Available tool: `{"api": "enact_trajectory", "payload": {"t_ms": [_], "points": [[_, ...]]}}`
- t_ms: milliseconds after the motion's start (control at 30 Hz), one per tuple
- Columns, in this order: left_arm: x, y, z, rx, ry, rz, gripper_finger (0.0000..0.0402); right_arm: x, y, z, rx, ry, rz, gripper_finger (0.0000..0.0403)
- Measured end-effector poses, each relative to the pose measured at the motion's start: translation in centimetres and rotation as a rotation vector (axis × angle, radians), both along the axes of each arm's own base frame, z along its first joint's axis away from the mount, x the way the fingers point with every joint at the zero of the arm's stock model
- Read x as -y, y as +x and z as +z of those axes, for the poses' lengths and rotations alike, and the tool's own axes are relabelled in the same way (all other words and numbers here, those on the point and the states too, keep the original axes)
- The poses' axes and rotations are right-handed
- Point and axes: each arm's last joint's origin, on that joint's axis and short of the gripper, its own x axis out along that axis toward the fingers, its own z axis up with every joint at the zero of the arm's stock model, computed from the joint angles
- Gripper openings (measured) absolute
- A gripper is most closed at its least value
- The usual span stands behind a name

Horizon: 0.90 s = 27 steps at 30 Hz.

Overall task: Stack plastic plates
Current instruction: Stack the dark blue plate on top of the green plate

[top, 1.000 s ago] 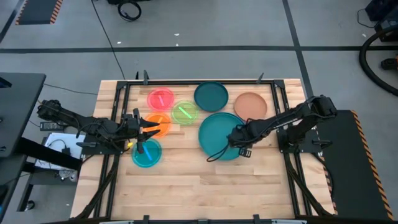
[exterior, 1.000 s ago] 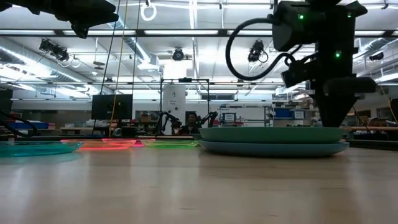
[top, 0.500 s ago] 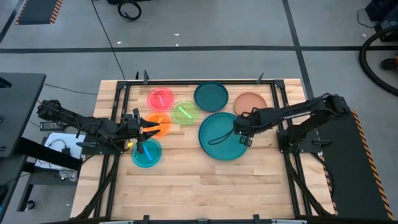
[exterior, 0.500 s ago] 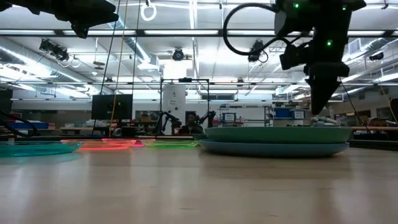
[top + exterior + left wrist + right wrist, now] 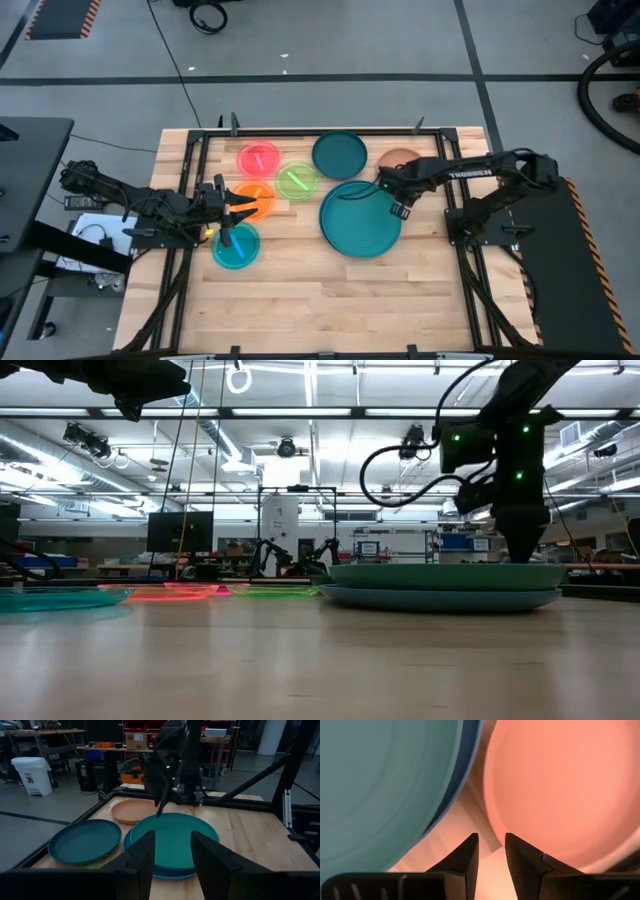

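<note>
R claw [image 5: 391, 187] open, empty, betw teal plate [image 5: 360, 218] & orange plate [image 5: 405, 162]. L claw [image 5: 240, 207] open, over small plates.

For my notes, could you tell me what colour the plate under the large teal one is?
Blue plate; clearest in the right wrist view.

The surface [image 5: 300, 300] is pale wood planks with a satin sheen, the big teal plate [image 5: 360, 222] is smooth matt plastic, the small pink plate [image 5: 258, 159] glossy see-through plastic, frame [image 5: 190, 170] black metal.
</note>
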Motion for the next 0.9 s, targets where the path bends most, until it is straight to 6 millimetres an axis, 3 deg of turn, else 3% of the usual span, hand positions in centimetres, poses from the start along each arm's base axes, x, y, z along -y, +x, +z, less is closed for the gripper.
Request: {"api": "enact_trajectory", "payload": {"t_ms": [567, 900], "points": [[0.0, 0.0, -0.1, -0.013, 0.006, 0.0, 0.0133, 3.3, 0.3, -3.5, -0.132, 0.106, 0.09, 0.0096], [0.0, 0.0, -0.1, -0.013, 0.006, 0.0, 0.0133, 3.7, 0.2, -3.4, -0.126, 0.097, 0.122, 0.0052]]}}
